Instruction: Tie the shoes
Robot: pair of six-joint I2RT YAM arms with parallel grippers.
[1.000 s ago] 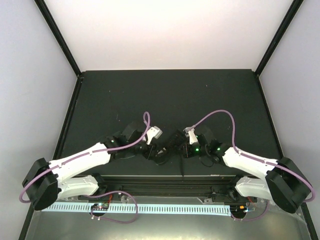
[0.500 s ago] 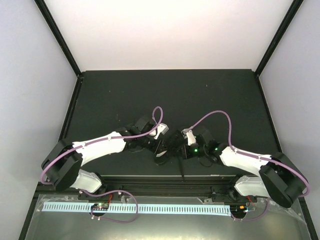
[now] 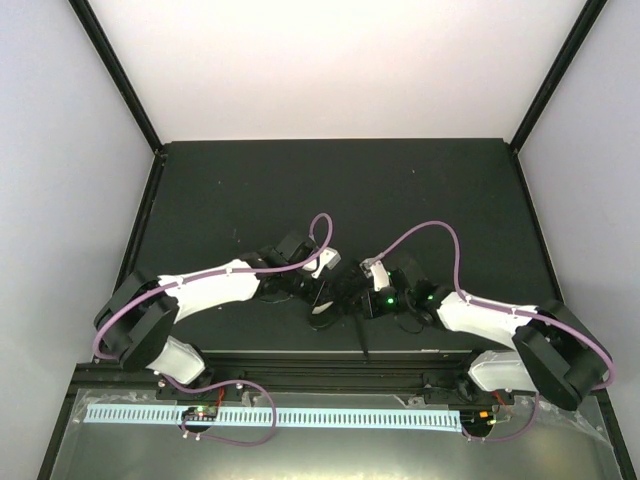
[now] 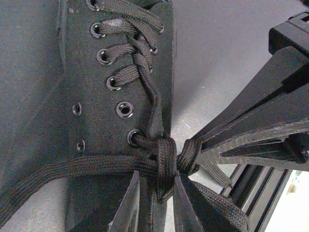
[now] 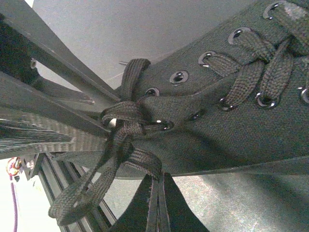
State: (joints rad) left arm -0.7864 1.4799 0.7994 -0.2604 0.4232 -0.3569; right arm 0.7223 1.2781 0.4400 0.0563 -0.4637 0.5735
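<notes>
- Shoe (image 4: 91,121): near centre of table (image 3: 350,190), close to near edge, between both grippers. Long axis judged to run away from arm bases, knotted end toward them.
- Knot (image 4: 171,157): sits at top eyelets, just beside both sets of fingertips.
- Left gripper (image 4: 156,186): jaws parted, strand of laces (image 4: 137,53) between them beside knot.
- Right gripper (image 5: 155,183): jaws fully shut, thin strand clamped at tips.
- Arms equally near knot, one strand per side.
- Next move likely: draw strands apart across long axis to cinch knot.
- Risk: shoe slides on table.
</notes>
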